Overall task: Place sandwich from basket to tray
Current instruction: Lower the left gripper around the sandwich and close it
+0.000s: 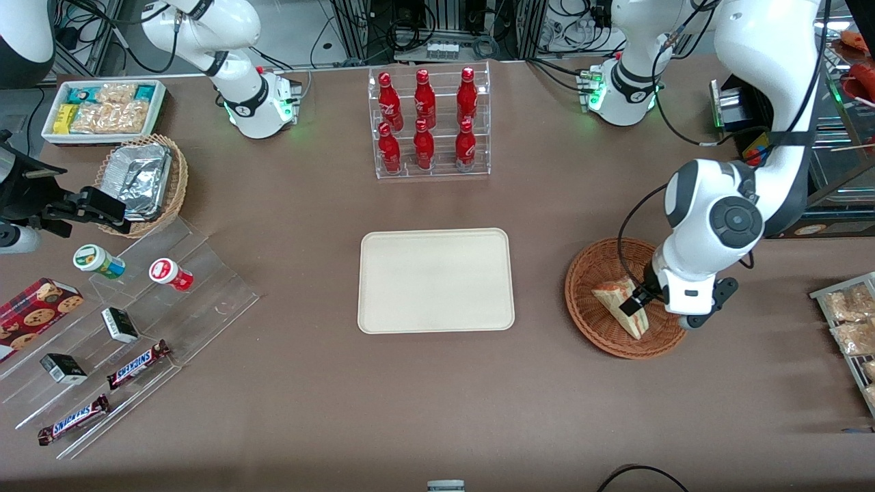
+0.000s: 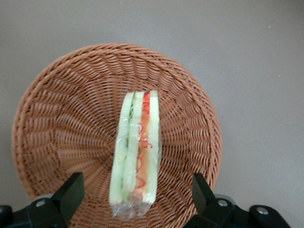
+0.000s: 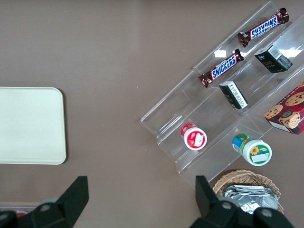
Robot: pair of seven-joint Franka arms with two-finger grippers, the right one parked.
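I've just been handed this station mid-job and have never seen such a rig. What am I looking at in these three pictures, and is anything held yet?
These are two white robot arms on a brown table. The front view faces them; the other two come from cameras on their wrists. The working arm's gripper hangs over the wicker basket, fingers open on either side of the wrapped sandwich, which lies in the basket. Nothing is held yet. The cream tray lies beside the basket, toward the parked arm's end. Also on the table: a rack of red bottles and snacks on clear steps.
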